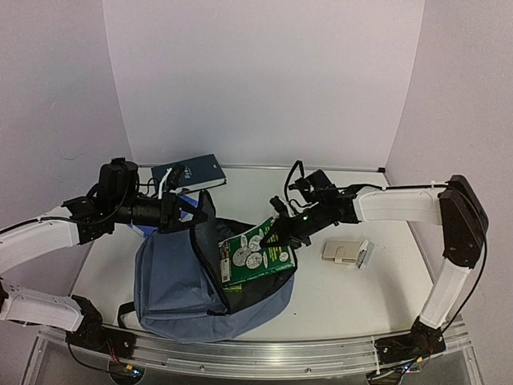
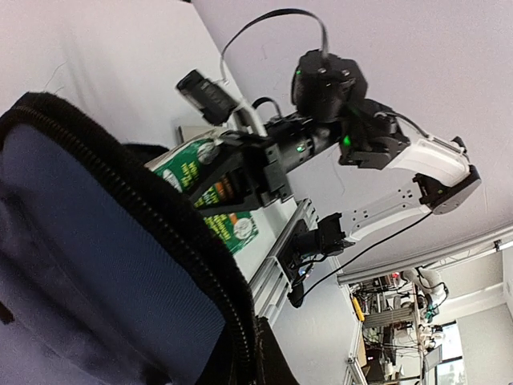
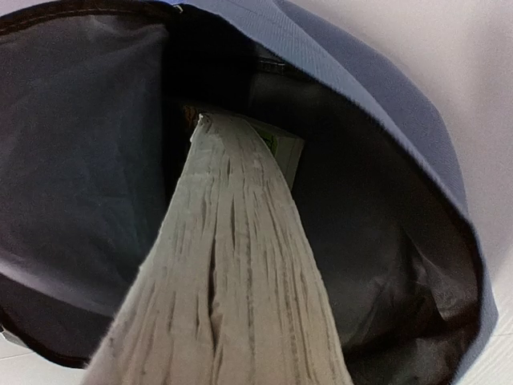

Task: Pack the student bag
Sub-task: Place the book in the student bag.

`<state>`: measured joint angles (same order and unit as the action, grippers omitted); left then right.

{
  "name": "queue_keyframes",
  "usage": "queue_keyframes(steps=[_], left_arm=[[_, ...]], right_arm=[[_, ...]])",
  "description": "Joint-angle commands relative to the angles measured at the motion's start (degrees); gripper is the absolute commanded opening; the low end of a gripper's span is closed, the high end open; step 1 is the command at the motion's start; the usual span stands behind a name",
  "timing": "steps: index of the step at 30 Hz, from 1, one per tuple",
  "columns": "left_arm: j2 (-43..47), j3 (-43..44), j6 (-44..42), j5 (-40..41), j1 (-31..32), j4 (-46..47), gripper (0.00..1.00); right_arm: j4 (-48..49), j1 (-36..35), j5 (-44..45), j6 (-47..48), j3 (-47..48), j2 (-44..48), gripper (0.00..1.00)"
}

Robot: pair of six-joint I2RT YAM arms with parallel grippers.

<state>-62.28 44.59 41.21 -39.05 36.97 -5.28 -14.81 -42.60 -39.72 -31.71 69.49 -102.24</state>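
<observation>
Right pincer [image 1: 280, 233] grips our green paperback book [image 1: 255, 255] by its upper end, the lower half inside the large slate-blue fabric backpack [image 1: 172, 293] lying between the arms. Left pincer [image 1: 186, 210] seems clamped on its raised edge, propping the mouth open. We judge insertion underway; next, push deeper, then release. Both arms reach inward, forearms roughly level.

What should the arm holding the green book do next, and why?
Probably the right gripper should slide the green book deeper into the student bag. About half of it sticks out of the opening, which the left gripper holds open.
</observation>
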Motion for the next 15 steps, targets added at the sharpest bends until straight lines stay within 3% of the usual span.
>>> queue_keyframes(steps=[1,7,15], left_arm=[[0.8,6.3,-2.5,-5.0,0.0,8.2,0.0],[-1.6,10.0,-3.1,-7.7,0.0,8.9,0.0],[-7.7,12.8,-1.6,-11.4,0.0,13.2,0.0]], right_arm=[[6.0,-1.1,1.8,-2.7,3.7,-1.1,0.0],[15.5,-3.2,-0.9,-8.4,3.7,-3.1,0.0],[19.8,-9.7,1.9,-10.7,12.5,-13.6,0.0]])
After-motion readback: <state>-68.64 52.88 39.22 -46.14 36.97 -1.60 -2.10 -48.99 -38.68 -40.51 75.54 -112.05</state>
